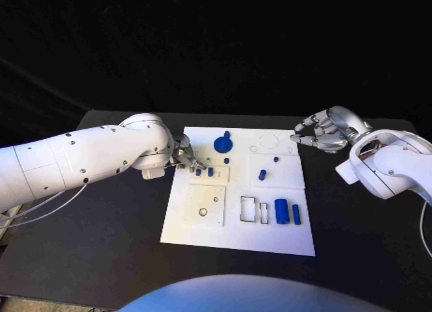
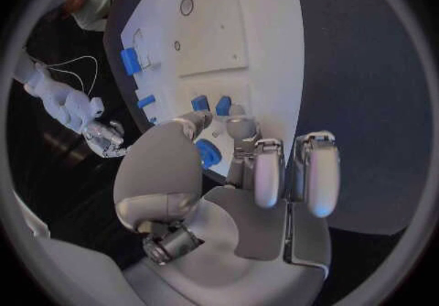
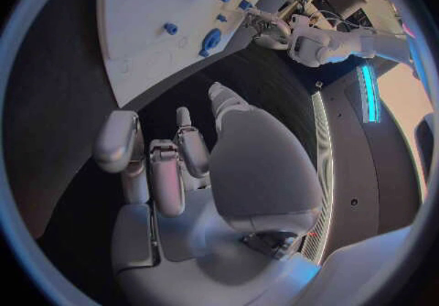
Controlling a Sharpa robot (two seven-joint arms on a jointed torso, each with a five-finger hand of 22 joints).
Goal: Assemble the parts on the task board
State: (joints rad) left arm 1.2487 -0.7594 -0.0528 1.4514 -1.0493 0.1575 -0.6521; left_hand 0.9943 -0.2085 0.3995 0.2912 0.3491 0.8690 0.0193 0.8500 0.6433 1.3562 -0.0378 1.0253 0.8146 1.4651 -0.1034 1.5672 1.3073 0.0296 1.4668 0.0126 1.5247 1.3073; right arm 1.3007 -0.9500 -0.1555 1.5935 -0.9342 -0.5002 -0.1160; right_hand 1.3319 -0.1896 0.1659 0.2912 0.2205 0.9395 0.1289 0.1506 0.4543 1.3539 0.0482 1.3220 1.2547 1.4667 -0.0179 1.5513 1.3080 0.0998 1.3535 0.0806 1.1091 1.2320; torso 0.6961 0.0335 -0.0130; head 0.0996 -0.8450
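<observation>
While left hand [image 1: 181,155] fingers touch blue part [image 1: 198,172], right hand [image 1: 326,132] curled, empty.

Right hand [image 3: 183,167] curled, empty, beside task board [image 3: 146,28]

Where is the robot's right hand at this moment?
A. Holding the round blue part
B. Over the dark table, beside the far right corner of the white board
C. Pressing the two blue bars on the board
B: the right hand hangs with curled, empty fingers over the black table, just off the task board.
</observation>
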